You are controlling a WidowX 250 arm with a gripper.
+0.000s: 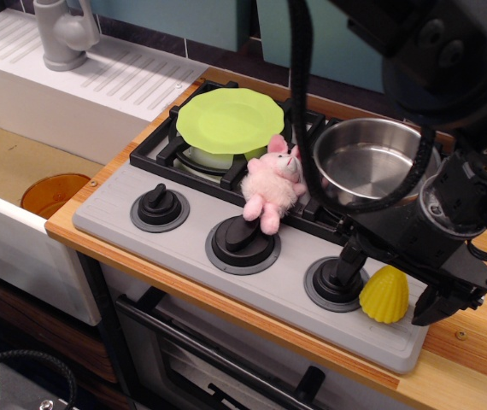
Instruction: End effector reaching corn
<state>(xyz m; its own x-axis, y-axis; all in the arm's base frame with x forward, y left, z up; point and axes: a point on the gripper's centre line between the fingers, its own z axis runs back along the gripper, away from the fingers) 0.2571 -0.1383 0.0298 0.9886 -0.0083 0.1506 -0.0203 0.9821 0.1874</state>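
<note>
The corn (384, 294) is a small bright yellow ribbed dome standing upright on the grey stove panel (192, 256) at its front right corner. My end effector (392, 285) is large and black with cables and hangs over the right side of the stove. Its two dark fingers are open and stand on either side of the corn. The left finger (351, 263) is over the right knob and the right finger (438, 303) is just right of the corn. I cannot tell whether either finger touches the corn.
A steel pot (370, 161) sits on the back right burner. A pink plush toy (273, 183) lies mid-stove beside a light green plate (229, 118). Black knobs (160, 207) (242, 237) line the front. A sink with faucet (62, 34) and an orange bowl (53, 193) are left.
</note>
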